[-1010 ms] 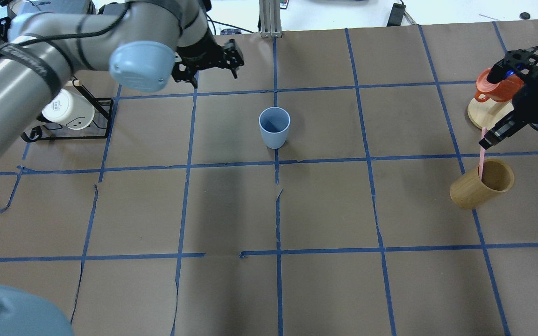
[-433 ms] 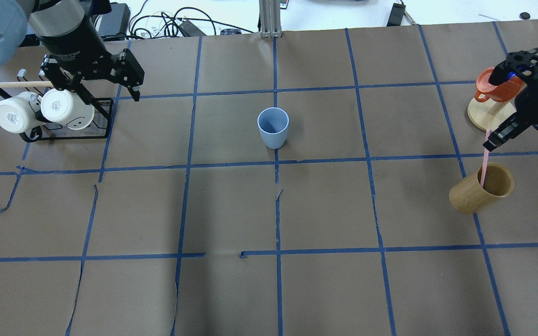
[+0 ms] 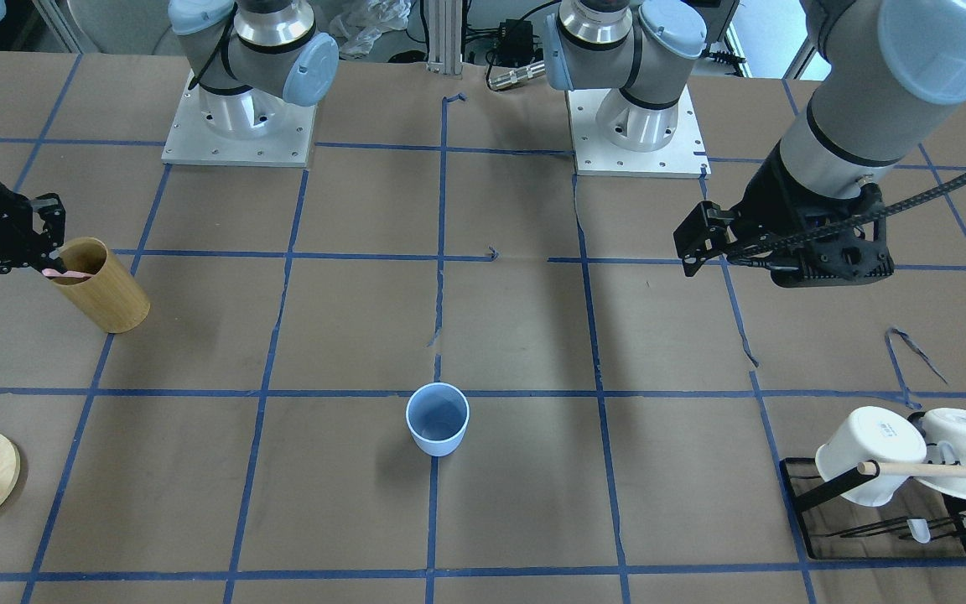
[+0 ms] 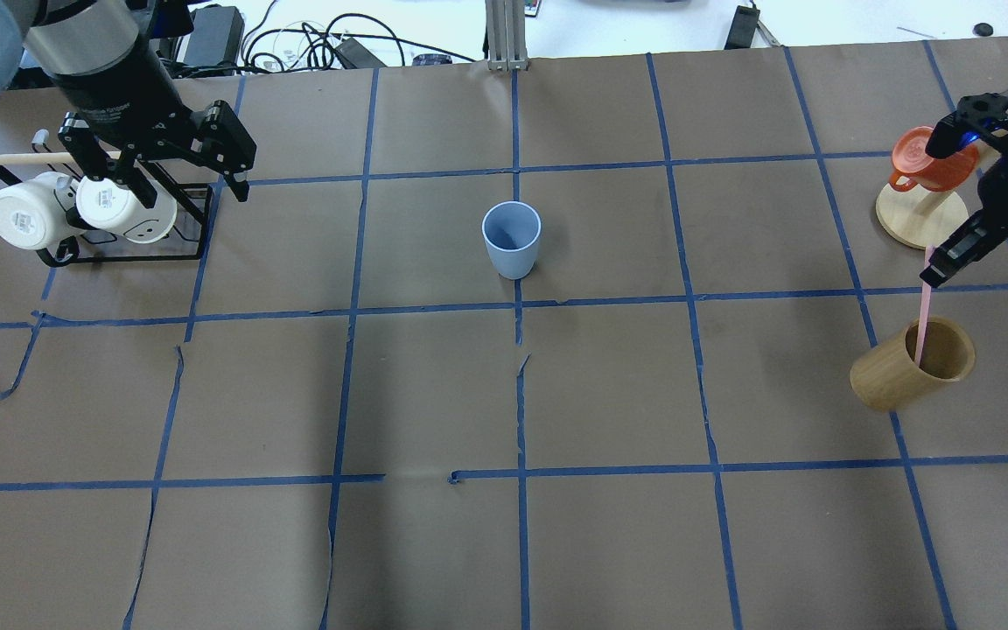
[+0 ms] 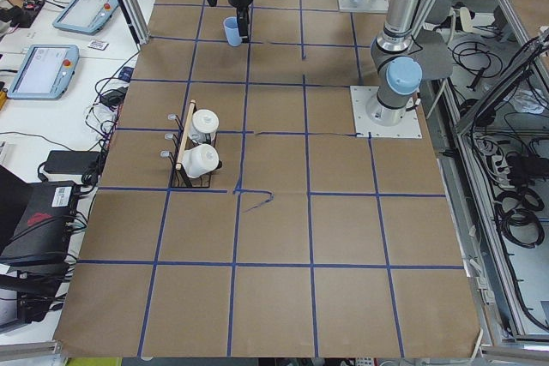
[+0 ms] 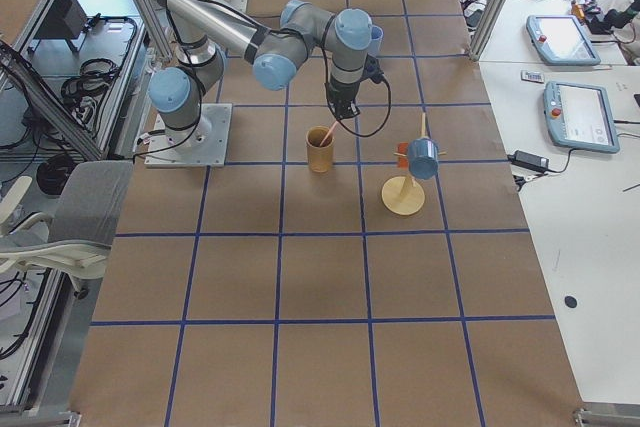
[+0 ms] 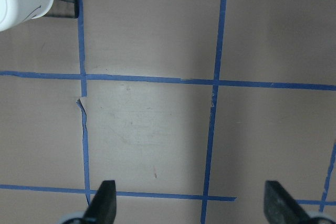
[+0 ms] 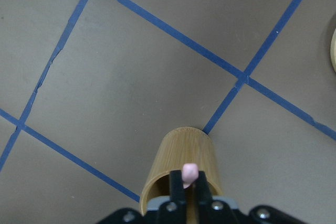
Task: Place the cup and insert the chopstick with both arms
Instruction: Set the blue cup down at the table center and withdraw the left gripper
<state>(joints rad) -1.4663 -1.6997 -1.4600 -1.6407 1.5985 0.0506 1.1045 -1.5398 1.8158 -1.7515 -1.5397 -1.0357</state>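
The light-blue cup (image 4: 512, 238) stands upright and empty at the table's middle, also in the front view (image 3: 438, 418). My right gripper (image 4: 941, 267) is shut on the top of a pink chopstick (image 4: 923, 306). The stick's lower end is inside the tan bamboo cylinder (image 4: 911, 367) at the table's right. The right wrist view shows the pink tip (image 8: 189, 171) between the shut fingers, above the cylinder (image 8: 181, 156). My left gripper (image 4: 196, 197) is open and empty, above the table beside the mug rack, far left of the cup. Its fingertips (image 7: 105, 198) stand wide apart.
A black wire rack (image 4: 123, 255) with two white mugs (image 4: 27, 214) on a wooden dowel stands at the far left. A round wooden stand (image 4: 920, 219) with an orange mug (image 4: 924, 157) is at the far right, just behind the bamboo cylinder.
My left arm has swung from behind the cup to the far left, by the mug rack. My right gripper has moved slightly right with the chopstick, and the bamboo cylinder has shifted a little with it.
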